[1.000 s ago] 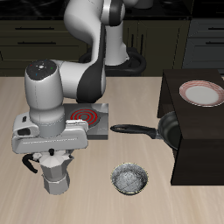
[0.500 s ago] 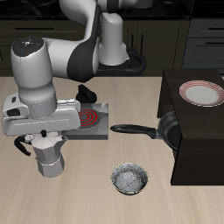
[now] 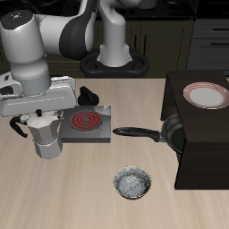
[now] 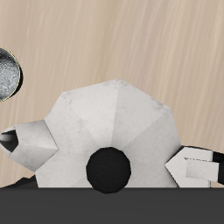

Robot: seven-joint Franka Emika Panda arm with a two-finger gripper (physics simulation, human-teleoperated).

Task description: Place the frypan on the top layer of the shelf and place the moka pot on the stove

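Observation:
My gripper [image 3: 45, 123] is shut on the moka pot [image 3: 47, 139], a silver faceted pot held upright just above the table beside the stove [image 3: 88, 123]. In the wrist view the moka pot's lid [image 4: 114, 118] with its black knob sits between my fingertips [image 4: 198, 166]. The stove's red coil is bare. The frypan [image 3: 168, 134] lies flat at the side of the dark shelf [image 3: 204, 143], its handle pointing toward the stove.
A white plate with a red rim [image 3: 207, 94] lies on the shelf's flat top. A small speckled silvery bowl [image 3: 134, 183] sits near the table's front edge and also shows as the bowl [image 4: 7, 74] in the wrist view.
My gripper has carried the moka pot upward and back from the table's front edge, and it now hangs level with the stove. The frypan, bowl and plate have not moved.

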